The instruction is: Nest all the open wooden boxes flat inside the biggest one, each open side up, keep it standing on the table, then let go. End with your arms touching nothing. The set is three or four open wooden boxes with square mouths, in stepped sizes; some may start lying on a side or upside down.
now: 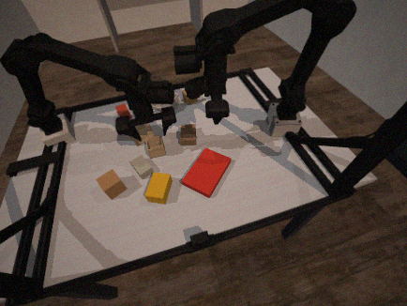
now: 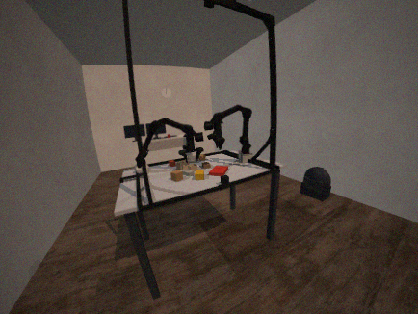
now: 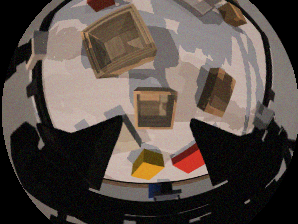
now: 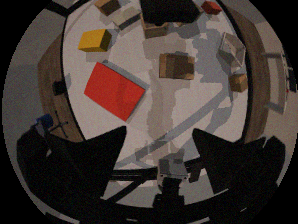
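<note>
the left gripper [image 1: 149,132] [image 2: 191,156] [image 3: 157,120] [image 4: 160,21], wide and holding nothing, hung over the small open box [image 1: 155,148] [image 2: 194,168] [image 3: 155,122] [image 4: 155,31]; a crooked descent could have tipped it or bumped the middle box [image 1: 146,136] [image 2: 182,166] [image 3: 120,45] just beside. the brown box [image 1: 188,136] [image 2: 206,165] [image 3: 216,92] [image 4: 176,66] might have been nested wrong way up if not turned. farther back, the pale box [image 1: 177,99] [image 3: 202,6] [image 4: 231,59], seemingly biggest, could have jammed a tilted one. the right gripper [image 1: 217,119] [image 2: 220,145] [image 4: 160,131] stood wide and bare.

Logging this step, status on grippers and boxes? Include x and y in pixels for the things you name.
Left gripper [image 1: 151,131] [image 3: 156,121], right gripper [image 4: 160,131] both open, empty. Small open box [image 1: 155,146] [image 3: 155,109] upright, outside larger one [image 3: 119,42].
</note>
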Robot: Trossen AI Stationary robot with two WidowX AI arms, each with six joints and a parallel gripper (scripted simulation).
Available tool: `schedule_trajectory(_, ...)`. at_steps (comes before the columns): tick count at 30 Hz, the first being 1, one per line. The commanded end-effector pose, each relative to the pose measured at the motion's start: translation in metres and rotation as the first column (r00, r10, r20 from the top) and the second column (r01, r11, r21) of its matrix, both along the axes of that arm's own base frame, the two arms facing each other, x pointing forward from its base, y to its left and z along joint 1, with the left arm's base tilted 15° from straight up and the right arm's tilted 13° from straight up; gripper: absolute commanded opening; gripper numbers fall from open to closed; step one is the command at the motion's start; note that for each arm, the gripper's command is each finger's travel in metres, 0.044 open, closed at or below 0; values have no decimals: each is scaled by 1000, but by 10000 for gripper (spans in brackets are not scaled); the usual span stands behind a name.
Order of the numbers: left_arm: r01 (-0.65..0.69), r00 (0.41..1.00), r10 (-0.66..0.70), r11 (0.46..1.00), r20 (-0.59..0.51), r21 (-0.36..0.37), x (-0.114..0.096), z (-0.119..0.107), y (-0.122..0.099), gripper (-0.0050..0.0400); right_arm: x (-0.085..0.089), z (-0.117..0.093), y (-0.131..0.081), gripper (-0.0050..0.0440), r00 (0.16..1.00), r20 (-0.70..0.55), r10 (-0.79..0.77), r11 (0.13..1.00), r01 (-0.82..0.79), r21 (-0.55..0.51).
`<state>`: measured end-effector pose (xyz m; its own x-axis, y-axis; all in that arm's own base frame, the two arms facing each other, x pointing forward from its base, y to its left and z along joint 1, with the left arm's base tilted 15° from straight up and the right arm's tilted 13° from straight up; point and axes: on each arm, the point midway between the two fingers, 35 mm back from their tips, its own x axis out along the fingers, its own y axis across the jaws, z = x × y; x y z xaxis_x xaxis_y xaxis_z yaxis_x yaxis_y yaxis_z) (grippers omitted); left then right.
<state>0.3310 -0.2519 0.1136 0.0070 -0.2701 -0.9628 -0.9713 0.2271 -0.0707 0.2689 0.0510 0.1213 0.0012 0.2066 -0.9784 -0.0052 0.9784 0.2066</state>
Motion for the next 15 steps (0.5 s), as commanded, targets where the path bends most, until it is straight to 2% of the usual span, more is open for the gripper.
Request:
schedule_trajectory(1,-5,1000,5,1000,-8,3,-1,-9,-2,400,-1,0,-1,400,1000,-1,-4,1000,4,-8)
schedule_trajectory(15,-17,1000,17,1000,-12,3,-1,-24,-7,400,-1,0,-1,400,1000,-1,-4,1000,4,-8)
